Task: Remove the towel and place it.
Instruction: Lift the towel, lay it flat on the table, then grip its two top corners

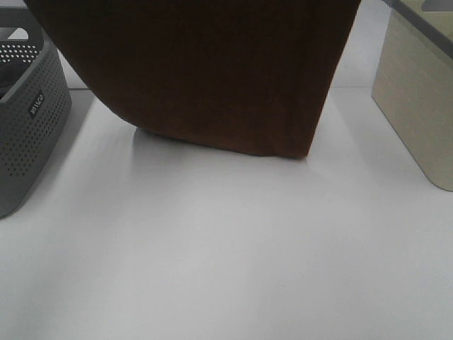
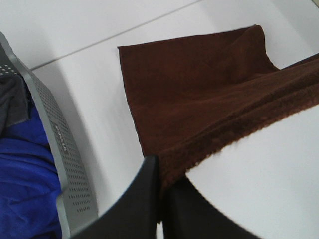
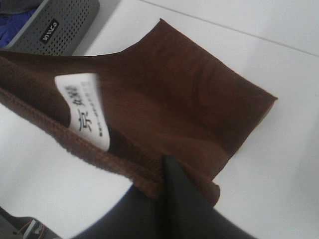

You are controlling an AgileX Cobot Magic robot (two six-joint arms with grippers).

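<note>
Black left fingers (image 2: 142, 199) pinch a hem of the large dark reddish-brown soft towel (image 1: 212, 71); right fingers (image 3: 182, 199) pinch another corner. Its lower end rests on the white table (image 1: 226, 255). Only the right wrist view shows its white printed tag (image 3: 84, 109).

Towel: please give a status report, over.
Left pincer shut on towel edge. Right pincer shut on edge near tag. Towel hangs between them, far end on table. Basket left, bin right.
</note>
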